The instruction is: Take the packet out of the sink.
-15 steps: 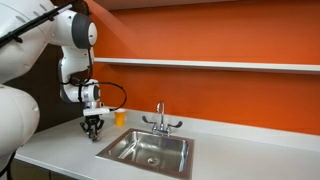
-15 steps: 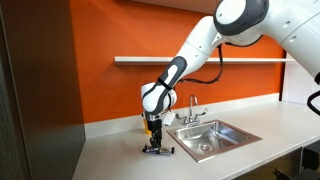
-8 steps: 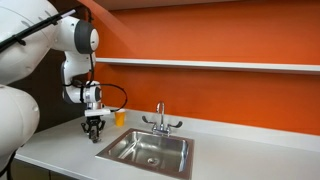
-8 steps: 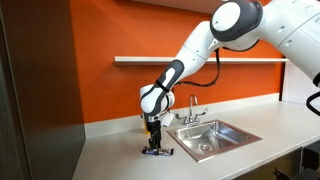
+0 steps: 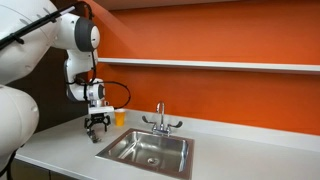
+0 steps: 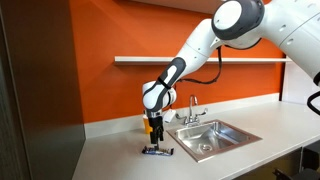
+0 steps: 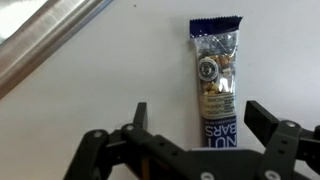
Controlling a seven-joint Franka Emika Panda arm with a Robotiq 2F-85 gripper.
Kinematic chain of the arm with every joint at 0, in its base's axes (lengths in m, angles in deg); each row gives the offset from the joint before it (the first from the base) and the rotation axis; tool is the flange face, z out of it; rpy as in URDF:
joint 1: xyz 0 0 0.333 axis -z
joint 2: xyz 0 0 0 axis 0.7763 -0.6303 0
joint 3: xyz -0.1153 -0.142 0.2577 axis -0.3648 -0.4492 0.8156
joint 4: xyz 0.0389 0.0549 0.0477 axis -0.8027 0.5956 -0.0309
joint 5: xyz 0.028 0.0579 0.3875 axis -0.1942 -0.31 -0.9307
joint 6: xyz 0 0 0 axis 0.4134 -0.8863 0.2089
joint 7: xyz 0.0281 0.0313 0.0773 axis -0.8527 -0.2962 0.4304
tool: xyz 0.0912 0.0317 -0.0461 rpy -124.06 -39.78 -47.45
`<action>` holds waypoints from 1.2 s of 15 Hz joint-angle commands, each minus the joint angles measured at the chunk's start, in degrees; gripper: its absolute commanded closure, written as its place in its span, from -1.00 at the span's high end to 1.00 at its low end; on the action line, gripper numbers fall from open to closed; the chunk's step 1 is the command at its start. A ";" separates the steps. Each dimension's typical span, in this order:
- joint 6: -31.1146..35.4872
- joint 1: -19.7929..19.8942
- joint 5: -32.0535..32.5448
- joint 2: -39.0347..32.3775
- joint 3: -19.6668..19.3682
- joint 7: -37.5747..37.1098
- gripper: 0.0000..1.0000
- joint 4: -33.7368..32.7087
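Note:
The packet [image 7: 216, 85] is a long, dark blue nut-bar wrapper that lies flat on the white countertop, outside the sink [image 5: 150, 150]. In an exterior view the packet [image 6: 156, 151] rests just beside the basin's [image 6: 208, 136] rim. My gripper [image 7: 203, 120] hangs a little above the packet with its jaws spread wide, one on each side of the wrapper and clear of it. Both exterior views show the gripper [image 5: 97, 128] [image 6: 153, 134] pointing straight down over the counter. Nothing is between the fingers.
A chrome faucet [image 5: 160, 118] with two handles stands behind the basin. A small yellow-orange cup [image 5: 120, 117] sits by the orange wall just behind the gripper. A shelf [image 5: 210, 64] runs along the wall above. The sink's metal rim [image 7: 50, 45] crosses the wrist view's upper left corner.
The jaws have gone from shut on the packet to wide open, leaving it on the counter. The gripper has lifted slightly above it.

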 commanded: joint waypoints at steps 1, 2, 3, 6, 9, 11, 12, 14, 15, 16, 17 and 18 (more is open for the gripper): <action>-0.82 1.38 0.28 4.90 -0.29 -0.93 1.00 4.05; -0.71 1.60 0.29 5.90 -0.55 -1.30 1.00 4.98; -0.50 1.94 0.15 7.19 -0.76 -1.62 1.00 6.20; 0.05 2.80 0.06 10.57 -1.58 -2.93 1.00 9.64; 0.38 3.97 -0.62 14.61 -2.63 -5.15 1.00 13.90; 0.21 4.77 -1.32 17.32 -3.62 -7.68 1.00 16.93; 0.19 5.19 -1.98 18.49 -4.12 -9.50 1.00 18.41; 0.32 6.43 -4.08 20.69 -4.83 -12.05 1.00 21.30; 0.63 7.01 -5.33 21.66 -5.22 -13.39 1.00 22.73; 1.19 7.61 -6.45 22.61 -5.77 -14.62 1.00 24.20; 1.43 8.21 -7.71 23.36 -6.24 -15.70 1.00 25.41; 2.00 9.03 -8.94 23.73 -6.86 -16.34 1.00 26.53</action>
